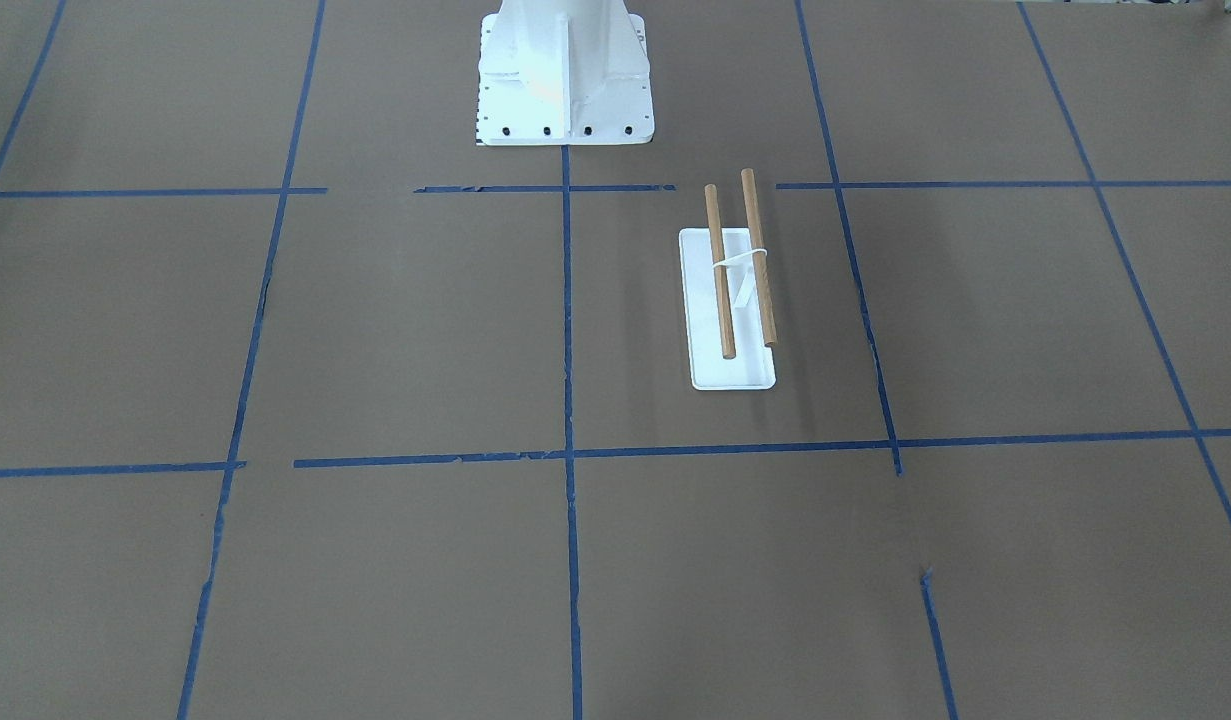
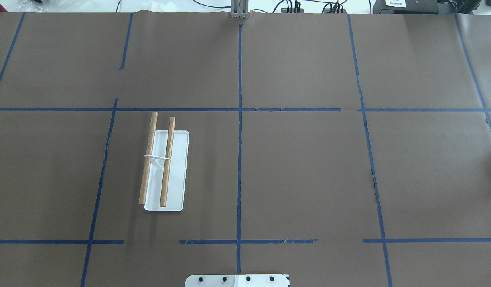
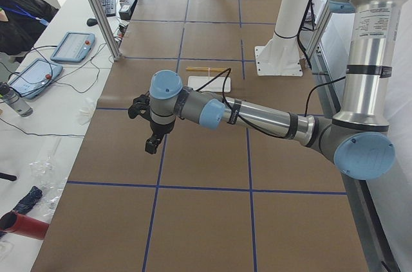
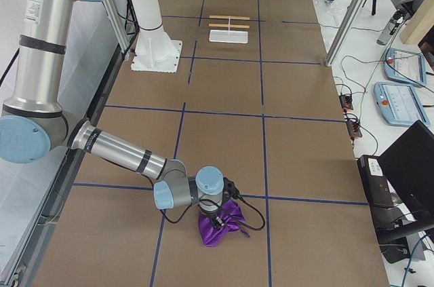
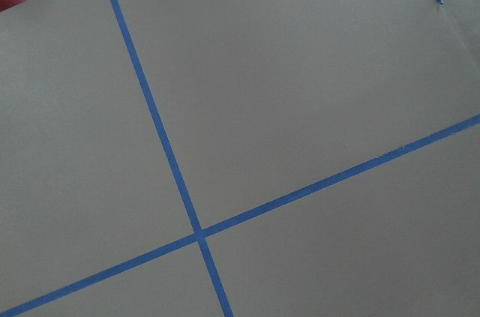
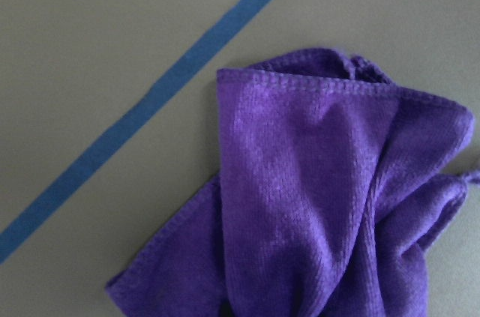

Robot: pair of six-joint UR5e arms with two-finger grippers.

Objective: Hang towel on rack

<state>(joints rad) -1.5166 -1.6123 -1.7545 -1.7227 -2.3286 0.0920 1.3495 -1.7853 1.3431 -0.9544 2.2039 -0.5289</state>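
Front-facing camera: the rack [image 1: 722, 290] stood alone on the brown table [image 1: 375, 330], its two wooden dowels [image 1: 759, 260] lying side by side over the flat white base [image 1: 703, 345], a white bracket [image 1: 740, 262] tying them together at mid-length. It sat in the half on the robot's left, not far from the white pedestal [image 1: 565, 80]. No arm and no towel showed here.

Overhead: same story. The rack was left of the centre line of blue tape [image 2: 239, 159], dowels bare, nothing draped on them.

Left-side camera: the near arm reached out over the table's left end, and the left gripper [image 3: 152, 146] hung above the paper with its fingers pointing down. Whether those fingers were parted or closed, I could not tell from here. Far off at the other end lay a small purple lump.

Right-side camera: there it was, the purple towel [image 4: 220, 231], crumpled on the table at the robot's right end, well apart from the rack. The right gripper [image 4: 217, 218] was down on top of it; spread or clamped, I could not tell.

Left wrist: mostly brown paper and a cross of tape.

Right wrist: the towel filled the lower right, folded and rumpled, just beside a tape line; no fingers were visible.
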